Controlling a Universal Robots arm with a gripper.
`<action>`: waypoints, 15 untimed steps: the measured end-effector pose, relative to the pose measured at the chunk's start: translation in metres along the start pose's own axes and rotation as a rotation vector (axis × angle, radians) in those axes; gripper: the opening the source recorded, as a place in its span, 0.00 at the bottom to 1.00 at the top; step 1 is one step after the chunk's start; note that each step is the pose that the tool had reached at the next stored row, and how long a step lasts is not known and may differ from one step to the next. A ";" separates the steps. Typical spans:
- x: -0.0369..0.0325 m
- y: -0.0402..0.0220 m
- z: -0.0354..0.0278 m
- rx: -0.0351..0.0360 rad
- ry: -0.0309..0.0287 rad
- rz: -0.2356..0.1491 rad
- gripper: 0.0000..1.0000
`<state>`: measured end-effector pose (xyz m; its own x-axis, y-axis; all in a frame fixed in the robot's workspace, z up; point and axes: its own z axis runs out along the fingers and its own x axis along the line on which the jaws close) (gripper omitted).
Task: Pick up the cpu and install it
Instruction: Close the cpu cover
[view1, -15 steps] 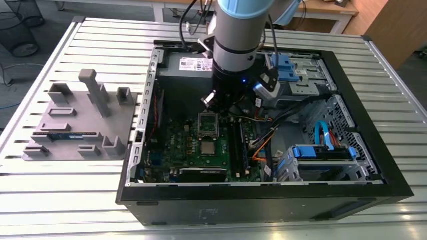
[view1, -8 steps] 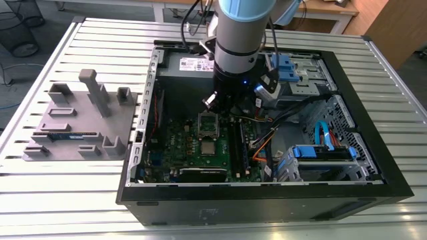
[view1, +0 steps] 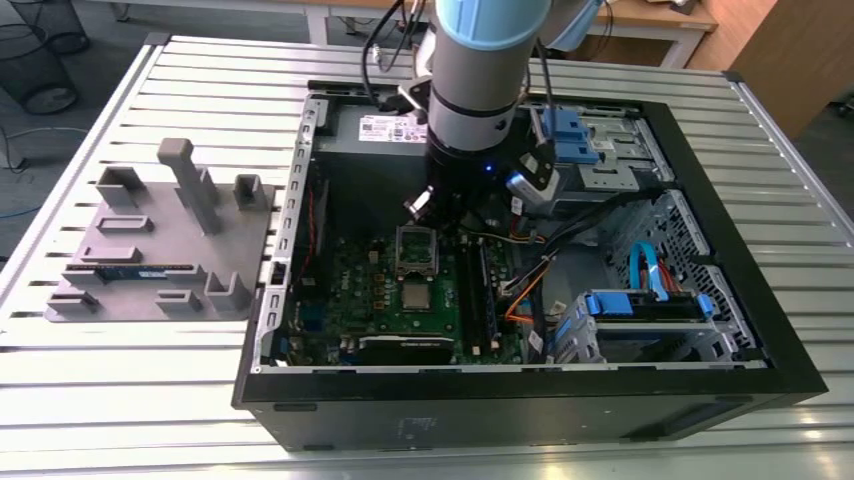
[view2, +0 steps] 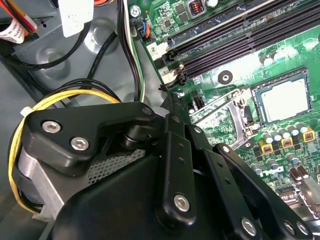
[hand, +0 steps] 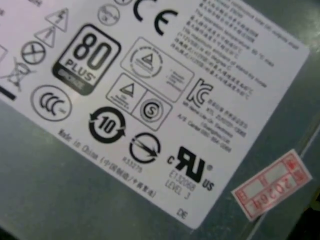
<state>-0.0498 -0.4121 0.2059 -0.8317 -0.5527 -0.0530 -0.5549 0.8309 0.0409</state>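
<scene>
Slatted metal table, gripper over motherboard, its state unclear, cpu in socket

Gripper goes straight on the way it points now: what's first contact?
Probably the motherboard beside the open socket frame, by the ends of the memory slots; the gripper points down there, short of the cpu. Depth is unclear, so the frame could come first.

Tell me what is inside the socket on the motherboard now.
The cpu lies inside the socket, whose metal frame stands open. Whatever is under the chip is covered.
</scene>
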 end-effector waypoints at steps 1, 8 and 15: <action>0.0003 0.0002 0.0001 0.0000 0.0000 0.000 0.11; 0.0039 0.0005 -0.0003 0.0026 0.0011 -0.005 0.11; 0.0050 -0.0008 -0.0027 0.0053 0.0018 -0.007 0.11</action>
<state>-0.0536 -0.4157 0.2083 -0.8280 -0.5584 -0.0514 -0.5603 0.8275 0.0353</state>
